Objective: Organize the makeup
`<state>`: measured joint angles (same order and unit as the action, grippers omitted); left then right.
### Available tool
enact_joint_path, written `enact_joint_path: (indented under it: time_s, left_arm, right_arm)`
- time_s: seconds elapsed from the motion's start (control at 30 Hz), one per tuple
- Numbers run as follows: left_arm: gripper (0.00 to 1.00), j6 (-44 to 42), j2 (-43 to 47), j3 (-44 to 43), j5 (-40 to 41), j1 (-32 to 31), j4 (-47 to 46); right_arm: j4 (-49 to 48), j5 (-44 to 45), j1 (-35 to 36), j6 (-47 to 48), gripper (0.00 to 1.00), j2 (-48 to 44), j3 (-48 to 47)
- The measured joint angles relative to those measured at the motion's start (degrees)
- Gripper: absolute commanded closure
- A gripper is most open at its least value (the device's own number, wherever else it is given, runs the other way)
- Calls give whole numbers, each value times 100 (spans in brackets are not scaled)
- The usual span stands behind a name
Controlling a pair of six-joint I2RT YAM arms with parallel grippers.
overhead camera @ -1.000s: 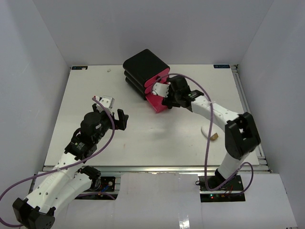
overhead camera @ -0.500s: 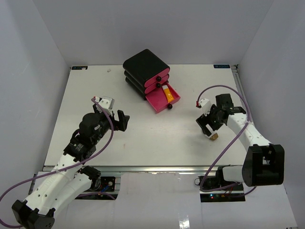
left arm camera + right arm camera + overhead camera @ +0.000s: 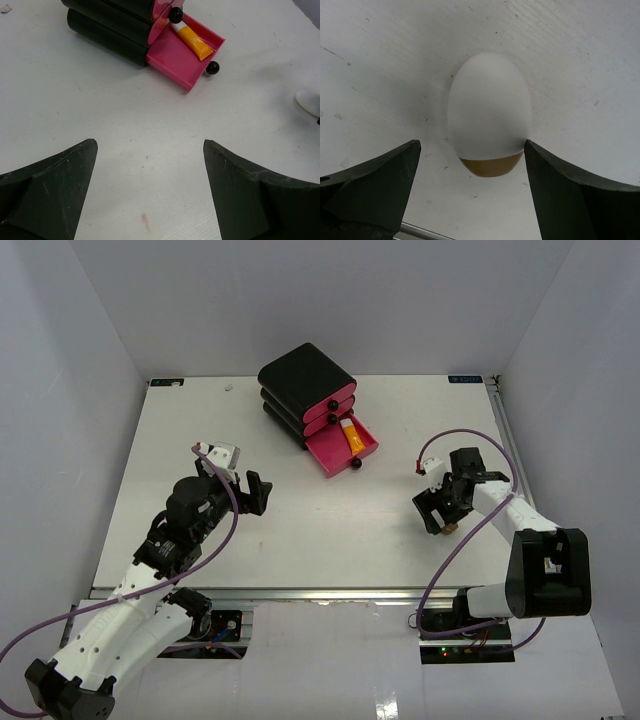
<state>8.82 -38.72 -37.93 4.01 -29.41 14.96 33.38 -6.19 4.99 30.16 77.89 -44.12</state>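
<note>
An orange tube with a white cap [image 3: 350, 435] [image 3: 192, 42] lies in the open pink bottom drawer [image 3: 335, 455] [image 3: 172, 57] of the black drawer box [image 3: 305, 380]. A white oval tube with a tan end [image 3: 489, 107] [image 3: 307, 102] lies on the table at the right. My right gripper [image 3: 440, 512] [image 3: 471, 145] hangs open right over it, its jaws either side of the tan end, and hides most of it in the top view. My left gripper [image 3: 235, 480] [image 3: 149, 142] hovers open over bare table at the left, holding nothing.
The drawer box has two shut pink drawers above the open one, each with a black knob [image 3: 175, 14]. The table's near metal rail [image 3: 420, 231] runs just below the white tube. White walls enclose the table on three sides.
My right arm has swung from the open drawer to the right front of the table and now sits over the white oval tube. The left arm has not moved.
</note>
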Motion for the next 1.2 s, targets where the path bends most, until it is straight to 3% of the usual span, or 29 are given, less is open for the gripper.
enact_joint_path:
  time_s: [0.23, 0.33, 0.57, 0.67, 0.77, 0.8, 0.97, 1.1, 1.2]
  left_arm:
    - [2, 0, 0, 0, 0, 0, 0]
    - [2, 0, 0, 0, 0, 0, 0]
    - [2, 0, -13, 0, -19, 0, -2]
    - [2, 0, -37, 8, -121, 0, -21]
    - [2, -7, -152, 33, -601, 9, -119]
    - [2, -7, -229, 50, -831, 9, -163]
    - [2, 74, -719, 125, -1981, 15, -397]
    - [2, 801, -1183, 246, -3179, 16, -971]
    - [2, 1603, -1475, 454, -3482, -69, -1580]
  right_arm:
    - [-354, 166, 0, -21, 0, 95, 15]
    - [-441, 176, -2, -21, 4, 172, 26]
    - [-517, 165, -10, 96, 2, 321, 182]
    - [-525, 112, -30, 207, 12, 321, 203]
    - [-513, 17, -72, 319, 30, 321, 203]
    - [-506, -16, -89, 353, 31, 321, 203]
    - [-497, -160, -130, 523, 63, 315, 230]
    - [-489, -341, -136, 653, 75, 219, 290]
    - [-324, -723, -140, 791, 79, -185, 367]
